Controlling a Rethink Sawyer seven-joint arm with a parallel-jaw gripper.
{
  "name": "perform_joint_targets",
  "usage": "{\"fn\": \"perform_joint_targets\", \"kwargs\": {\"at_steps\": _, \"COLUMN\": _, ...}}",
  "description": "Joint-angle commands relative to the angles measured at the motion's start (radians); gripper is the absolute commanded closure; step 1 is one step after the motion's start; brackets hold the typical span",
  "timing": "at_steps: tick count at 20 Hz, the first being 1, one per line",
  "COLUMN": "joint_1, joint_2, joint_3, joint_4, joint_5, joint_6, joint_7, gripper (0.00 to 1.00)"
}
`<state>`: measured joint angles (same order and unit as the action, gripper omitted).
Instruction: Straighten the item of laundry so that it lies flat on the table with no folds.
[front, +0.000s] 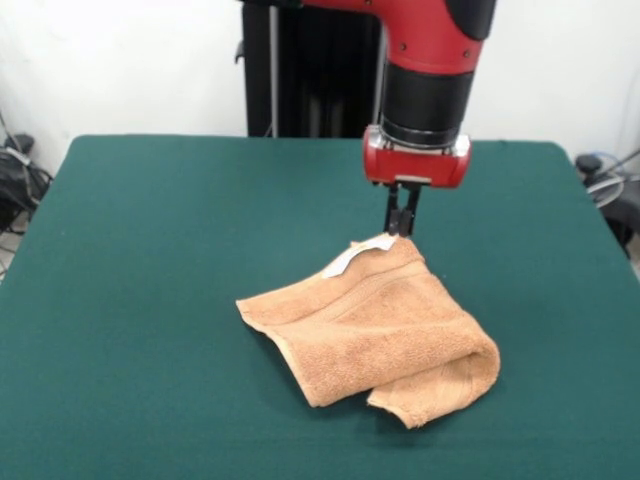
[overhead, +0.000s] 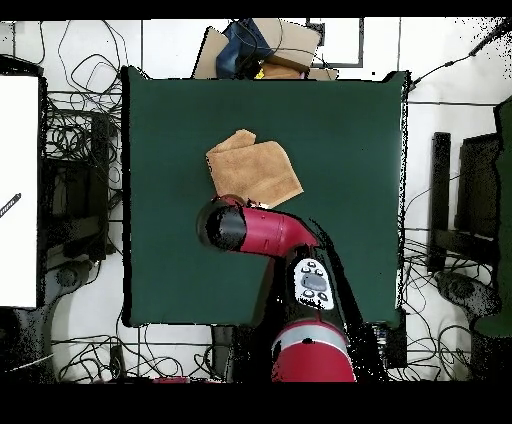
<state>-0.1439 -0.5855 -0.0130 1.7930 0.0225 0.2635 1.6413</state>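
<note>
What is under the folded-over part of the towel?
Another layer of the towel lies under the fold, on the green table. Whether anything else sits beneath is hidden. The gripper pinches the tagged corner.

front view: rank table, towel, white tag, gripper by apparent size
1. table, largest by far
2. towel
3. gripper
4. white tag, small and partly tucked

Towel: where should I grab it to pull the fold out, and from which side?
Grip the far corner by the white tag, where the gripper already sits, coming straight down. The hand towel is doubled over, with its rolled fold toward the camera's right, so that raised corner is free to lift.
</note>
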Motion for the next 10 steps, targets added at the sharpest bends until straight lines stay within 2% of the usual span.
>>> {"fn": "perform_joint_targets", "kwargs": {"at_steps": 1, "joint_1": -0.027, "joint_2": 0.071, "joint_3": 0.041, "joint_4": -0.085, "joint_5": 0.012, "joint_6": 0.102, "joint_7": 0.109, "gripper": 1.00}}
{"fn": "perform_joint_targets", "kwargs": {"at_steps": 10, "joint_1": -0.038, "joint_2": 0.106, "joint_3": 0.039, "joint_4": -0.184, "joint_5": 0.009, "joint_6": 0.165, "joint_7": 0.091, "gripper": 1.00}}
